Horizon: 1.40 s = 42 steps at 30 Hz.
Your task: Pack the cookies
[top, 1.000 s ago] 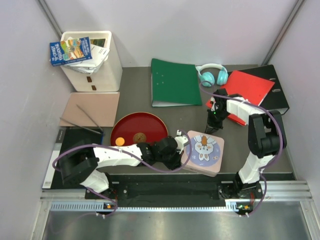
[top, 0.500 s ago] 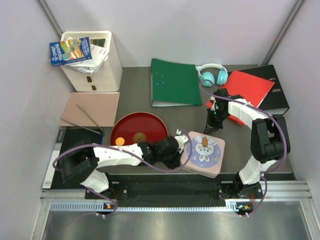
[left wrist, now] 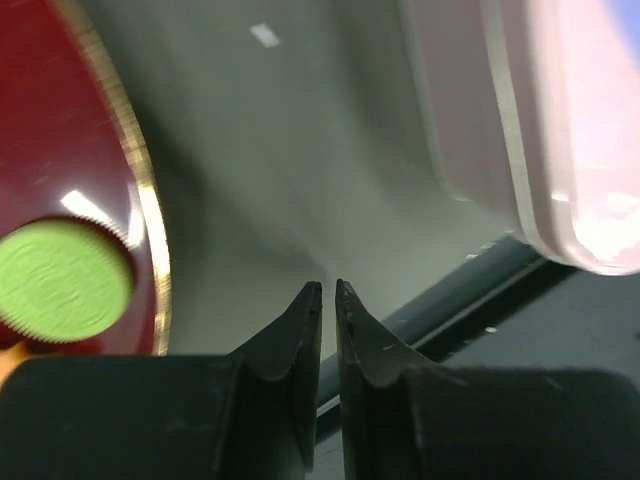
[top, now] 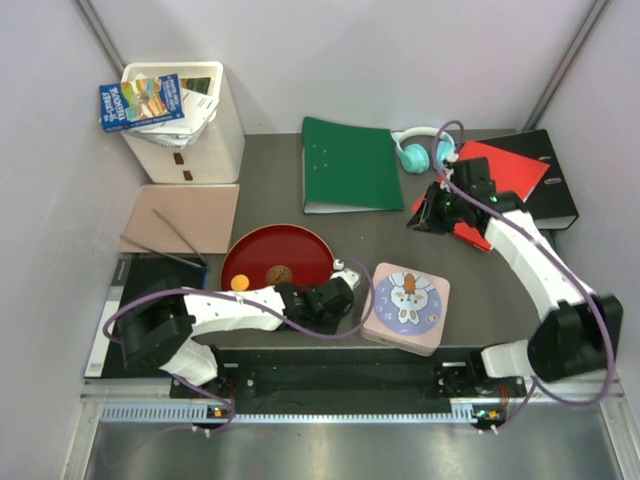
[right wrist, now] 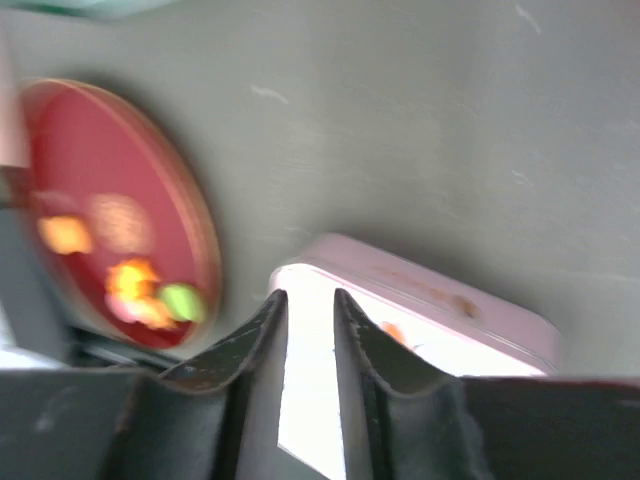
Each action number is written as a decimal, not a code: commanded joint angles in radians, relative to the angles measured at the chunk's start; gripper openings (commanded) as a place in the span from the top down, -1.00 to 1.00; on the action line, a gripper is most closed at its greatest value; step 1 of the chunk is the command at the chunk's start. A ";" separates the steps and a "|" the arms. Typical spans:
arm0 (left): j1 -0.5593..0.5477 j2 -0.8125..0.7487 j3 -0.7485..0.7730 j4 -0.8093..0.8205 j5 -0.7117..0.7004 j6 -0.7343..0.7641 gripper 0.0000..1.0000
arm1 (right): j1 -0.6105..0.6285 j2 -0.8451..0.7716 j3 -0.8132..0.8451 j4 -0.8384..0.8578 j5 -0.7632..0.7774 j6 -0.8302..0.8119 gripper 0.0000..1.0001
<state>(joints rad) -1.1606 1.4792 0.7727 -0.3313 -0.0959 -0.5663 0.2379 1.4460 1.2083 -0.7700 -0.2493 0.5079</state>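
The cookies lie on a round red plate: a brown one and an orange one show from above. In the left wrist view a green cookie sits near the plate's gold rim. A pink square tin with a bunny lid stands right of the plate. My left gripper hangs low between plate and tin, jaws a thin slit apart and empty. My right gripper is raised behind the tin, jaws slightly parted and empty.
Behind lie a green folder, teal headphones, a red binder and a black binder. A white bin with books stands far left, with a brown board and a black pad in front.
My right arm has swung up and back from beside the tin toward the red binder. My left gripper has drawn back left from the tin's edge. Both pairs of jaws have parted a little.
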 commanded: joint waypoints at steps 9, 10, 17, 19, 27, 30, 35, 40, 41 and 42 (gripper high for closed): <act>0.136 -0.095 0.155 -0.158 -0.133 -0.061 0.28 | 0.024 -0.335 -0.545 0.512 -0.407 0.201 0.85; 0.156 -0.100 0.171 -0.157 -0.130 -0.054 0.27 | 0.024 -0.338 -0.565 0.514 -0.412 0.192 0.85; 0.176 -0.096 0.338 -0.086 -0.032 0.048 0.24 | 0.024 -0.326 -0.673 0.578 -0.426 0.184 0.86; 0.176 -0.086 0.358 -0.034 0.034 0.054 0.26 | 0.024 -0.293 -0.687 0.592 -0.429 0.179 0.87; 0.176 -0.046 0.346 0.034 0.203 0.071 0.32 | 0.024 -0.228 -0.766 0.624 -0.409 0.162 0.88; 0.176 -0.043 0.338 0.040 0.246 0.094 0.31 | 0.024 -0.202 -0.779 0.629 -0.407 0.150 0.90; 0.176 -0.031 0.335 0.061 0.359 0.135 0.30 | 0.024 -0.202 -0.765 0.612 -0.393 0.141 0.91; 0.176 -0.008 0.281 0.133 0.570 0.158 0.31 | 0.024 -0.202 -0.739 0.589 -0.383 0.129 0.91; 0.176 -0.002 0.266 0.147 0.594 0.160 0.31 | 0.024 -0.202 -0.733 0.586 -0.381 0.129 0.91; 0.174 0.024 0.252 0.159 0.617 0.158 0.31 | 0.024 -0.203 -0.730 0.584 -0.381 0.130 0.92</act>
<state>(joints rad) -0.9836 1.4628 1.0786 -0.2749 0.3439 -0.4393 0.2543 1.2209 0.4660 -0.1223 -0.7258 0.6964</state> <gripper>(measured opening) 0.349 0.045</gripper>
